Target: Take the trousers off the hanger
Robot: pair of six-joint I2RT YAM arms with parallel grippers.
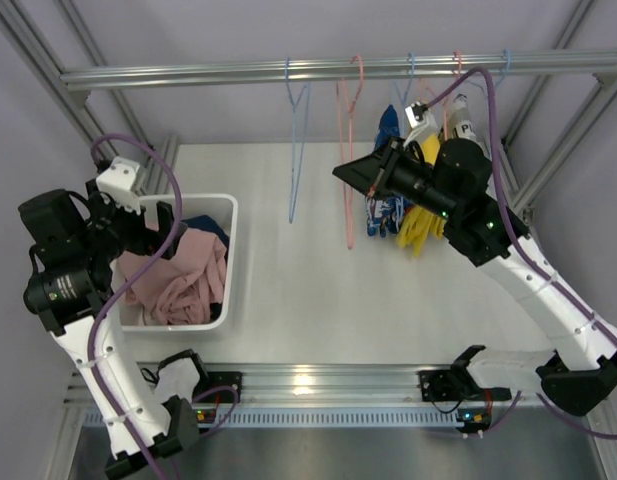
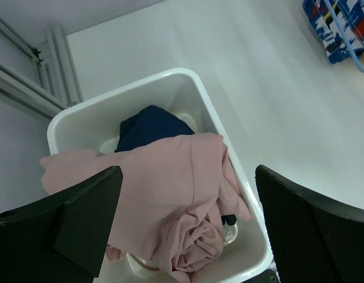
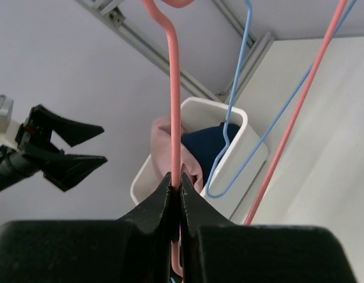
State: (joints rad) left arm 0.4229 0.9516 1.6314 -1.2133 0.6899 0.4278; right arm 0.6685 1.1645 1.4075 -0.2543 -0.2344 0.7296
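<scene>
The pale pink trousers and the dark navy trousers lie bunched in a white bin at the left; neither is on a hanger. In the left wrist view the pink pair covers most of the navy pair. My left gripper is open and empty well above the bin. My right gripper is shut on the wire of a bare pink hanger that hangs from the rail. The right wrist view shows the jaws pinched on the pink wire.
A bare blue hanger hangs left of the pink one. A blue-and-white patterned garment and a yellow garment hang behind my right wrist. The metal rail crosses the back, with frame posts at both sides.
</scene>
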